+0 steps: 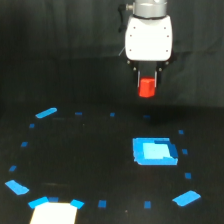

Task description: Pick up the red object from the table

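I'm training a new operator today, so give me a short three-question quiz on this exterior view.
1. True or false: the small red-orange stubby block is resting on the matte black table.
2. Which is held between the jaws of the white gripper? A) the red-orange block B) the flat blue square C) nothing
3. Fill in: the flat blue square lies ____ the gripper in the picture.

Key:
1. False; it is held up off the table.
2. A
3. below
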